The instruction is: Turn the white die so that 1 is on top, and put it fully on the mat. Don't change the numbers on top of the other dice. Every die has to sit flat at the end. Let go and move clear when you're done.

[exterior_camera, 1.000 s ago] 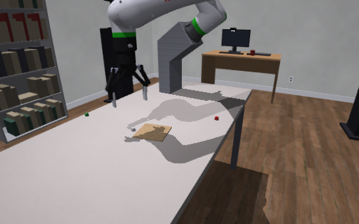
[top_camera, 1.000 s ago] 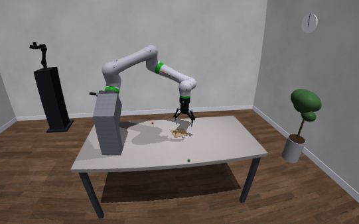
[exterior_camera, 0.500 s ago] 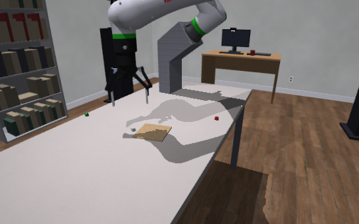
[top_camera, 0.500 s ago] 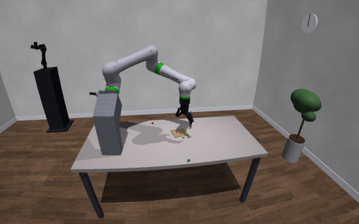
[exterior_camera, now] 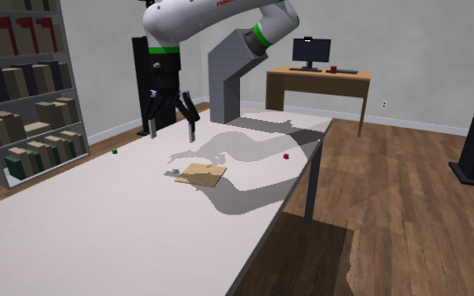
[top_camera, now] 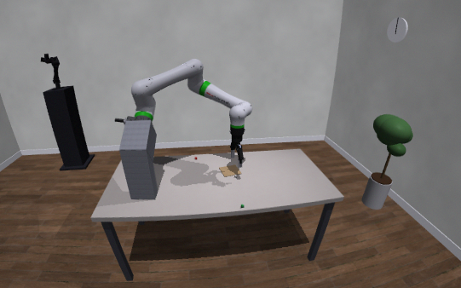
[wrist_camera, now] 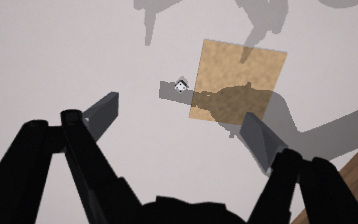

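Note:
The white die (exterior_camera: 175, 171) (wrist_camera: 181, 86) lies on the table just beside the tan mat (exterior_camera: 206, 169) (wrist_camera: 225, 65) (top_camera: 226, 171), off its edge, in the arm's shadow. Its upper face shows several dark pips in the wrist view; the exact number is too small to read surely. My gripper (top_camera: 237, 161) (exterior_camera: 172, 138) (wrist_camera: 182, 113) is open and empty, pointing down above the table. In the wrist view the die shows a little beyond the line between the fingertips, and the mat lies to its right, partly behind the right finger.
A green die (top_camera: 242, 206) (exterior_camera: 114, 151) lies near one long edge of the table. A red die (top_camera: 196, 158) (exterior_camera: 286, 156) lies near the opposite long edge. The grey pedestal (top_camera: 140, 170) (exterior_camera: 224, 96) carries the arm at one end of the table.

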Motion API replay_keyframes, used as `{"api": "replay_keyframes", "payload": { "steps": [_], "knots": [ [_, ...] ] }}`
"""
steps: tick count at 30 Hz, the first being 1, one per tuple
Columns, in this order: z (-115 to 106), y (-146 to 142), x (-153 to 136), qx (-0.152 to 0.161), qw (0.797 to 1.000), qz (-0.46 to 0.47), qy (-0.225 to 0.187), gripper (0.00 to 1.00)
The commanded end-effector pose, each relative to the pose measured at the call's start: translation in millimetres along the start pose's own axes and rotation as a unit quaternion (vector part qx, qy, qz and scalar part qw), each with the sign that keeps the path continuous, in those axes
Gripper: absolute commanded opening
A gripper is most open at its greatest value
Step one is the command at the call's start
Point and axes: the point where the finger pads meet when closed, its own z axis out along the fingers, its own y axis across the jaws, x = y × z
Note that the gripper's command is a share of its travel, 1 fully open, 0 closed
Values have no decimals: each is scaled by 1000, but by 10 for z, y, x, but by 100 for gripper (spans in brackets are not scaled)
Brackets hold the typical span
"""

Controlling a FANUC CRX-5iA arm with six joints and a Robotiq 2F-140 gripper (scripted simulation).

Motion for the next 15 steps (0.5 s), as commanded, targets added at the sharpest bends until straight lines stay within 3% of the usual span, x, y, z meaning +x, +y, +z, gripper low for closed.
{"api": "replay_keyframes", "payload": {
  "steps": [1,15],
  "knots": [
    [18,0,-6,2,996,87,3,100],
    [74,0,-7,3,953,304,3,100]
  ]
}}
